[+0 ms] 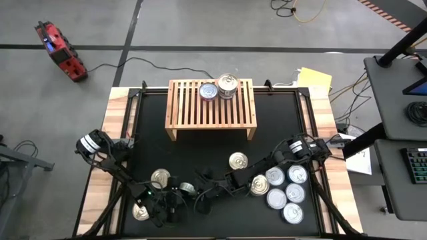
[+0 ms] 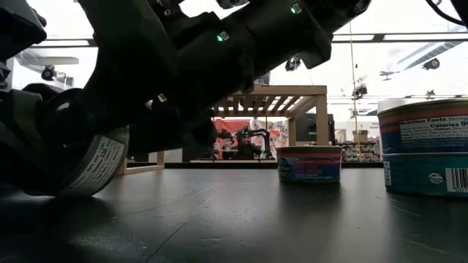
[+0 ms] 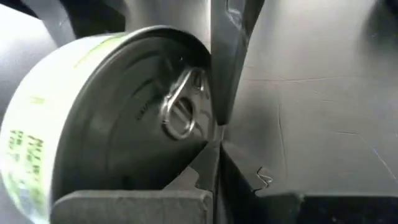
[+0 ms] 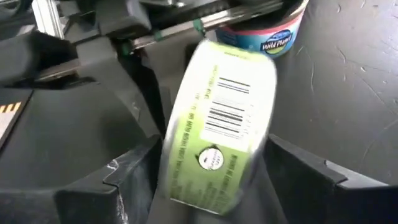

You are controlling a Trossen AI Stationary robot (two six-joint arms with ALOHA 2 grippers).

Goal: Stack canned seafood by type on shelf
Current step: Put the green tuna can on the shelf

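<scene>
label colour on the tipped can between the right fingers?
Green can with white barcode panel; clearest in right wrist view.
</scene>
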